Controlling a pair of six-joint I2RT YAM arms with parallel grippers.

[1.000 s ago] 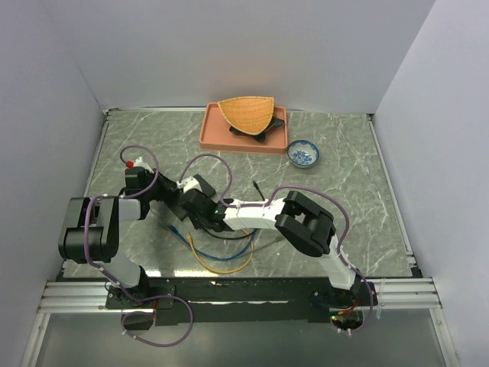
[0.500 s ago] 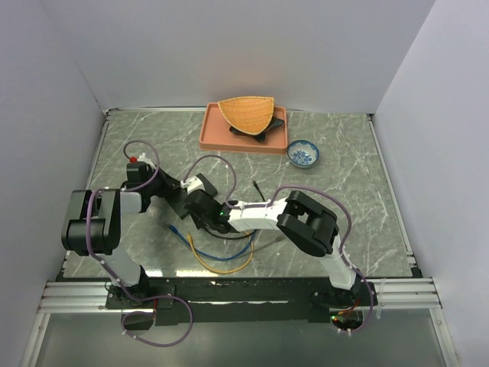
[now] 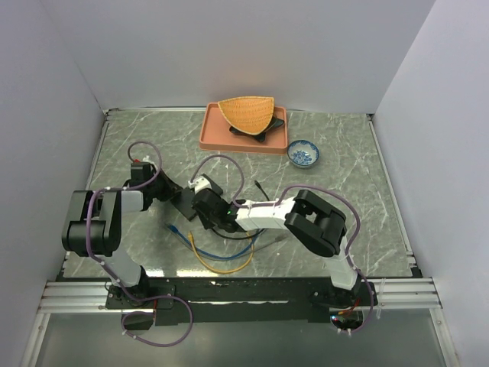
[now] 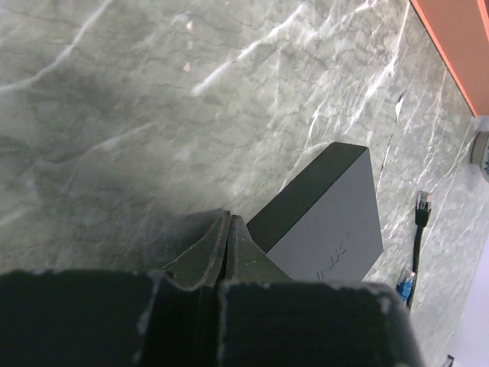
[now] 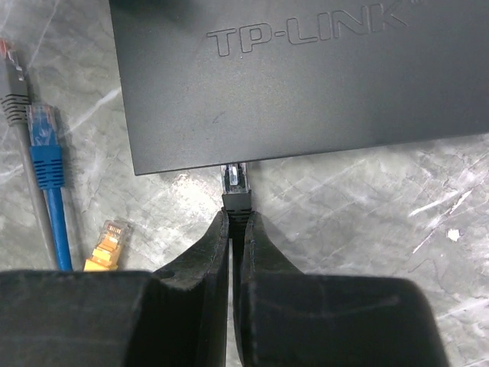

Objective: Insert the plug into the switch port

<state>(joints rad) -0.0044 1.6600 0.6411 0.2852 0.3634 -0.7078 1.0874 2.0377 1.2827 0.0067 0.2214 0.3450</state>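
Right tool (image 5: 237, 219) shifted, plug (image 5: 235, 182) touching switch (image 5: 306, 84) edge

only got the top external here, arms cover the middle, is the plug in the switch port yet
observer: the right wrist view shows the small black plug pinched in the right gripper, its clear tip at the near edge of the flat black rectangular switch. How deep it sits I cannot tell.
operator: and the left gripper, holding the switch or what
observer: no, in the left wrist view the left gripper is shut with nothing between its fingers, its tips just beside a corner of the switch. I cannot tell if they touch it.
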